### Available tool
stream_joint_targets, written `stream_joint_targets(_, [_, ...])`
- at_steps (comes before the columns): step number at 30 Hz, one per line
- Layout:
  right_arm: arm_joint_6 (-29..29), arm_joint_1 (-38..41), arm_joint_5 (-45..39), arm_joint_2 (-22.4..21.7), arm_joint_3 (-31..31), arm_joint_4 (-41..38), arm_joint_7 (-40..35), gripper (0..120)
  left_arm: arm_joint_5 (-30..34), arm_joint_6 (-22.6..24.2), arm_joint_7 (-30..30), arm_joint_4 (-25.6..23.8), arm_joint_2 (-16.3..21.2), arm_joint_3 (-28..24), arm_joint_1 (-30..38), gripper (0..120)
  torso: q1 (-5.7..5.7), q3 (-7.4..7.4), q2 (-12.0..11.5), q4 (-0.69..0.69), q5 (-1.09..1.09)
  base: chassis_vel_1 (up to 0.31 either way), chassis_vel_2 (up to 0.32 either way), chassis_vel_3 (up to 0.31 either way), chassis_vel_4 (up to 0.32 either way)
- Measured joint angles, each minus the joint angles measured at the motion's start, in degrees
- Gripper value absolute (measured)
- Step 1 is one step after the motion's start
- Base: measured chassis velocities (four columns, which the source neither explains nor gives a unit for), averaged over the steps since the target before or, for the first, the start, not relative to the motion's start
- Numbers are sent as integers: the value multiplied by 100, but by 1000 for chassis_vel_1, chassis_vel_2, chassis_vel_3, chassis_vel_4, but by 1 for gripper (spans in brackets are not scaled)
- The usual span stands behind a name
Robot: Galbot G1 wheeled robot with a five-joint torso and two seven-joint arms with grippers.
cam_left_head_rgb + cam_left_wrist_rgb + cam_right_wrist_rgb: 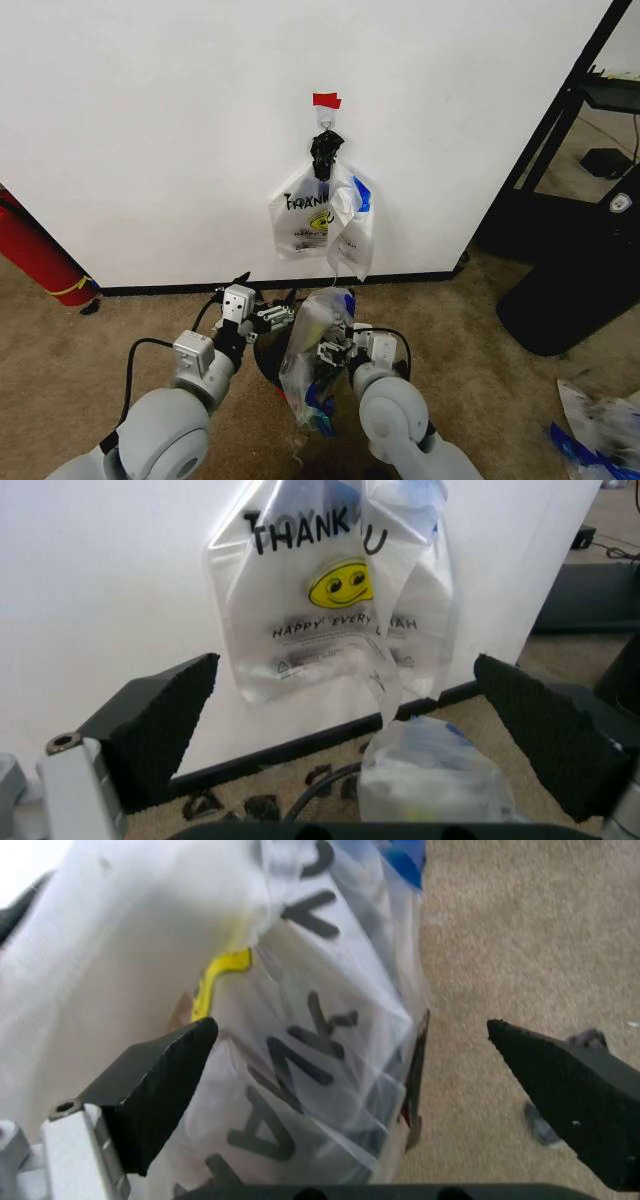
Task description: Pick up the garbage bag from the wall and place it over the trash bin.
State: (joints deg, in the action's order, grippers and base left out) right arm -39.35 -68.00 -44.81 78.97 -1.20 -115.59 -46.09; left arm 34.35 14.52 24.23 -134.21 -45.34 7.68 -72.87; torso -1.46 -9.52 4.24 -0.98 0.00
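Note:
The garbage bag, clear crinkly plastic with black letters and blue patches, stands bunched over the dark trash bin on the carpet below the wall. My right gripper is right against the bag. Its fingers are spread wide open, with the garbage bag lying between them and the trash bin's dark edge beyond. My left gripper hovers open at the bin's other side, holding nothing. In the left wrist view the left gripper faces the wall, and the garbage bag sits low ahead of it.
A bundle of "THANK YOU" bags hangs from a hook under a red tape strip, tied by a black knot. A red cylinder leans at the left. A black stand fills the right, with loose plastic on the floor.

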Motion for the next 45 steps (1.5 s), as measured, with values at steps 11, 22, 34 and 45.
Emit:
stream_joint_targets(11, [-99,76,-400,126,80,124,-441,94,-9,-23,-30,14,-16,-36,-28,100,0,0,0,0,0,0,0,0,0])
stream_joint_targets(22, [-101,208,-757,263,84,306,-589,58,-42,-72,-60,56,-66,-81,-50,100,0,0,0,0,0,0,0,0,0])
stream_joint_targets(34, [-150,151,-869,389,40,292,-860,15,-31,-88,-62,50,-66,-94,-103,100,0,0,0,0,0,0,0,0,0])
stream_joint_targets(45, [-119,141,-906,292,132,341,-863,0,25,-68,-63,87,-76,-122,-99,100,0,0,0,0,1,0,0,0,0])
